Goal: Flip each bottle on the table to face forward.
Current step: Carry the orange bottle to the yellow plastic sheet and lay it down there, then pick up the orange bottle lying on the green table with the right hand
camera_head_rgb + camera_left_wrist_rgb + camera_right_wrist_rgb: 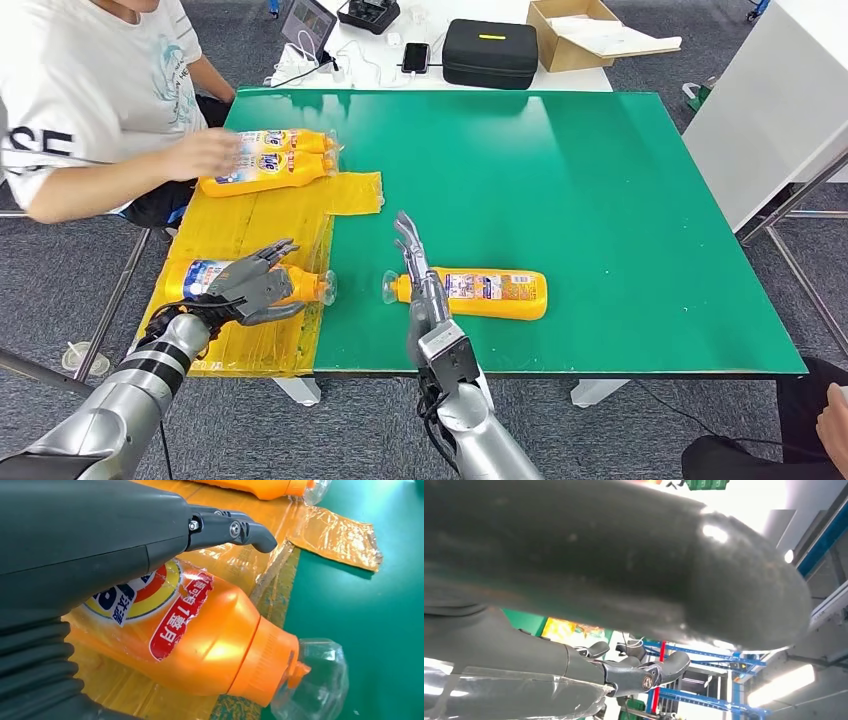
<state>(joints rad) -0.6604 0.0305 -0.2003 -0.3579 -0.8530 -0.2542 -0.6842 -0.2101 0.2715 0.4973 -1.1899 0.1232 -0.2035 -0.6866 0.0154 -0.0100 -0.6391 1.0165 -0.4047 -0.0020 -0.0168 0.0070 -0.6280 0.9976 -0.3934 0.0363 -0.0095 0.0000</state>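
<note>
step: letting go of near-left orange plastic bottle (215, 278) | left hand (258, 285) open over it | right hand (420, 275) spread beside centre orange bottle (485, 292) | next: move left hand away

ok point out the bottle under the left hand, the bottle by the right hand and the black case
left bottle (210, 630), left wrist view, orange shoulder beside the label
right bottle (490, 292), head view, label at mid body
black case (490, 60), head view, top face

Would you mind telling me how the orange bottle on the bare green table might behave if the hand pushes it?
The bottle lies on its side with a rounded body, so it may roll. Its glossy surface probably slips on the smooth table.
</note>
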